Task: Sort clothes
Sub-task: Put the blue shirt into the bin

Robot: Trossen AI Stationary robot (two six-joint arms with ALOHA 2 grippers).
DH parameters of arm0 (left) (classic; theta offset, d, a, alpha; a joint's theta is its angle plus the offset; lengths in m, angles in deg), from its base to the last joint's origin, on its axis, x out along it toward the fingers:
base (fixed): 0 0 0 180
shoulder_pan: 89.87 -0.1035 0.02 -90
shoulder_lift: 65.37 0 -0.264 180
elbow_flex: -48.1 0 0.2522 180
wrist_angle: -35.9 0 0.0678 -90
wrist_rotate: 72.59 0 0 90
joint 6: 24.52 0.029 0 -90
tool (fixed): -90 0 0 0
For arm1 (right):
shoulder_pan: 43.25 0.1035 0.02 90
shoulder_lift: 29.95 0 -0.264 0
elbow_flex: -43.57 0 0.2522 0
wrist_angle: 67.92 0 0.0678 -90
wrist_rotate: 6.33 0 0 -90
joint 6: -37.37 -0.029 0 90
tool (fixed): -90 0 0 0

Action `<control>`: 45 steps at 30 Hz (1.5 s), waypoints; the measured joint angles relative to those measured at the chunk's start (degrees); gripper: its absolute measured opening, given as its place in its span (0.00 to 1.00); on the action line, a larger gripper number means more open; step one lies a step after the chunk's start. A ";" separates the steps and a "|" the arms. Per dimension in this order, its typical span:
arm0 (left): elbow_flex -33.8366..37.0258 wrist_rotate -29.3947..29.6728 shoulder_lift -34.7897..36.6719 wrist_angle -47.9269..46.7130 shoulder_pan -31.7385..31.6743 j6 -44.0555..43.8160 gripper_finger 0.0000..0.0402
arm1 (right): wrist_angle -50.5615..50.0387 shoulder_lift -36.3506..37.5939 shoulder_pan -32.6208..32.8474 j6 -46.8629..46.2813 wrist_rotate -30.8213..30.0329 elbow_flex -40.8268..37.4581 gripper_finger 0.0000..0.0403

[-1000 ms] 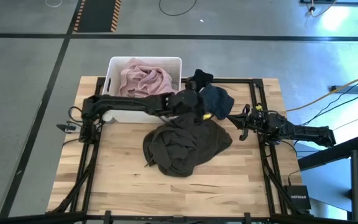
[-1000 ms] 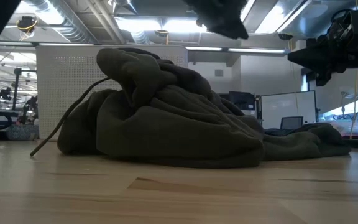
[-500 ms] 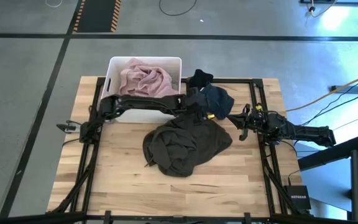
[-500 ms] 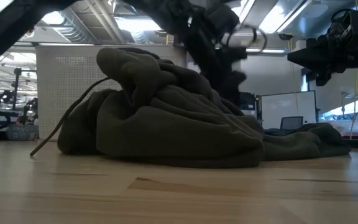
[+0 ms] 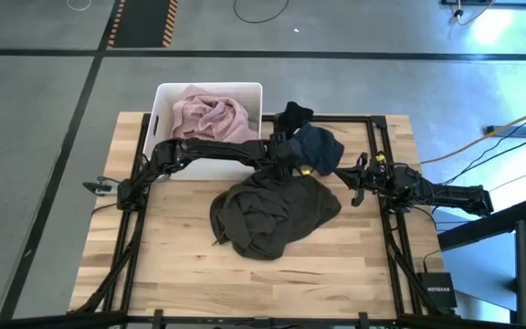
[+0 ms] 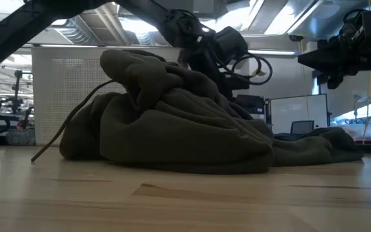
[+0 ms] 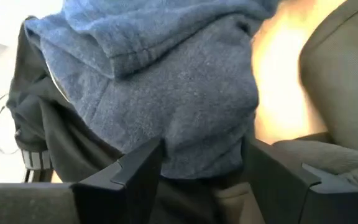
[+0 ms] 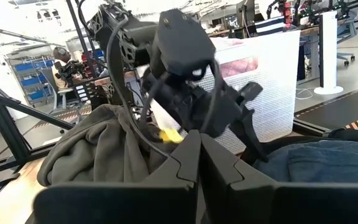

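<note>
A navy blue garment [image 5: 320,144] lies at the far right of the table, with part of it on a black garment [image 5: 292,114]. The large olive-grey garment [image 5: 272,212] lies heaped at the table's middle. A pale pink garment [image 5: 210,117] fills the white tub [image 5: 161,100]. My left gripper [image 7: 201,152] is open and slants down at the navy garment's [image 7: 166,93] near edge, one finger on each side of a bulge of it. My right gripper [image 8: 197,140] is shut and level at the table's right side [image 5: 354,183], holding nothing. My left gripper has its open fingers [image 7: 138,165] on either side of a bulge at the navy garment's near edge [image 7: 197,146], coming slanting down from the table's left. Whether the fingers touch the cloth I cannot tell. The garment lies on the table and on the black one.
The black garment with white stripes [image 7: 36,146] sits under and beside the navy one. The olive-grey garment [image 7: 347,93] lies close beside my left gripper. The tub's wall [image 5: 217,169] runs under my left arm. Bare wood [image 5: 172,265] is at the near left.
My left gripper has come down from above the pile toward the navy garment and a little toward the table's left edge. It has tipped further downward and stayed open. The garments have kept their places.
</note>
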 joint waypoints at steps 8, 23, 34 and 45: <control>-0.07 0.11 -0.40 5.60 -0.70 -2.38 0.53 | 0.00 0.01 0.01 0.00 0.00 -0.01 0.04; -0.09 -0.63 -0.78 5.61 -0.74 2.02 0.12 | 0.00 0.00 0.00 0.00 -0.19 -0.01 0.04; 0.22 2.52 4.22 12.78 1.39 6.51 0.01 | 0.21 0.01 0.01 0.15 -0.47 0.00 0.04; 0.13 7.38 19.81 16.88 3.13 10.12 0.00 | 0.82 0.01 0.01 0.16 -0.07 -0.01 0.04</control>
